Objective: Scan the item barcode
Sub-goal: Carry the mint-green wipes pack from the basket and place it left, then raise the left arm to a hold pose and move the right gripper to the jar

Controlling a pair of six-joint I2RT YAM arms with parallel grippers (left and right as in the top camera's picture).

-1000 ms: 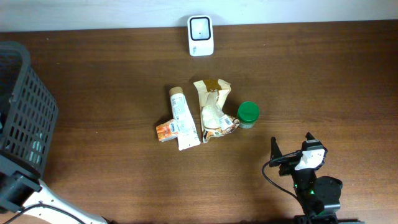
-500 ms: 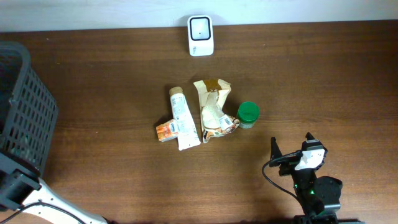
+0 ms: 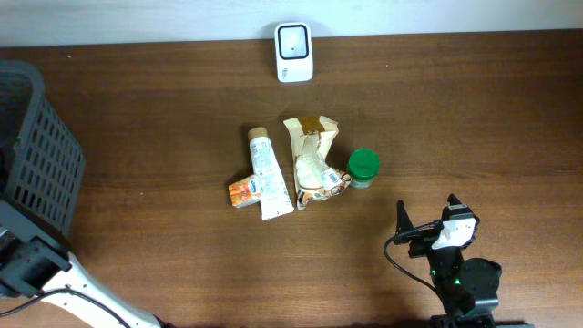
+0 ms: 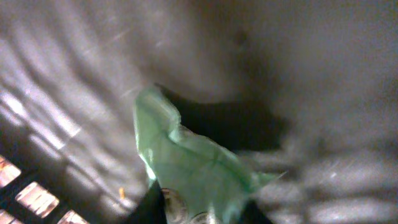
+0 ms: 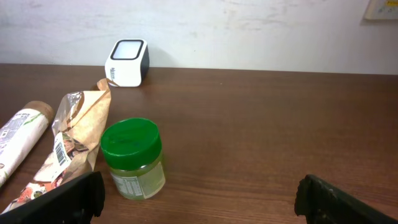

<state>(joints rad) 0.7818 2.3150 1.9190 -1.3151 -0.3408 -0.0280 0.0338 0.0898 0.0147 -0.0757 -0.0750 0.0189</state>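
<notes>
The left hand (image 4: 199, 214) is down inside the dark basket (image 3: 41, 155), which sits at 9 o'clock on the bench (image 3: 474, 118). Right in front of it, a crumpled green packet (image 4: 186, 155) lies on the basket floor. That looks like the item it is going for. The picture there is dark and blurry. One cannot tell if the hand has pinched the packet or is only close to it.

The scanner (image 3: 293, 39) stands at 12 o'clock, by the back edge of the bench, with its dark window showing from above. It is likely put there so an item can be held over the window, stripes toward it. It is well apart from the basket, so the packet would need to be carried across.

In the middle of the bench lie a tube (image 3: 264, 171) and a brown paper pouch (image 3: 311, 159) just beside it. A jar with a green lid (image 3: 363, 167) stands at 3 o'clock from the pouch.

The right hand (image 3: 427, 214) sits at 5 o'clock. Its fingers are spread wide and hold nothing, and it points toward the jar.
</notes>
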